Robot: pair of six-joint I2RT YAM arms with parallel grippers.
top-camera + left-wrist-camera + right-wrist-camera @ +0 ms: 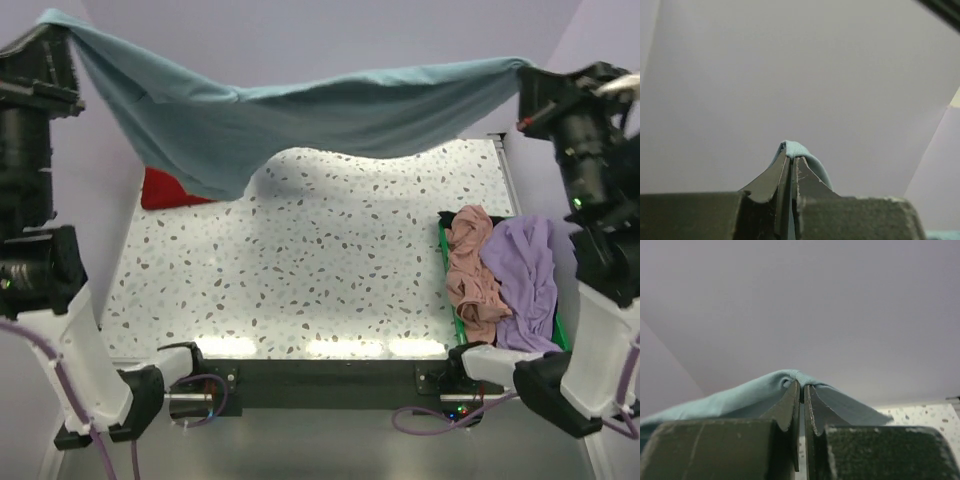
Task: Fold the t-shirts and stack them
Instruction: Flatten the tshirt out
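Note:
The slate-blue t-shirt (300, 115) hangs stretched high above the table between both grippers, sagging in the middle with a lobe drooping at the left. My left gripper (50, 22) is shut on its left end; the cloth (795, 149) bulges over the fingertips in the left wrist view. My right gripper (525, 70) is shut on its right end, where the cloth (740, 400) drapes over the pads. A red t-shirt (165, 190) lies at the table's far left, partly hidden behind the hanging cloth. Salmon-pink (473, 270) and lavender (525, 280) t-shirts lie crumpled at the right.
The pink and lavender shirts lie in a green-rimmed tray (448, 290) at the table's right edge. The speckled white tabletop (300, 270) spreads below the hanging shirt. Purple walls close in the back and sides.

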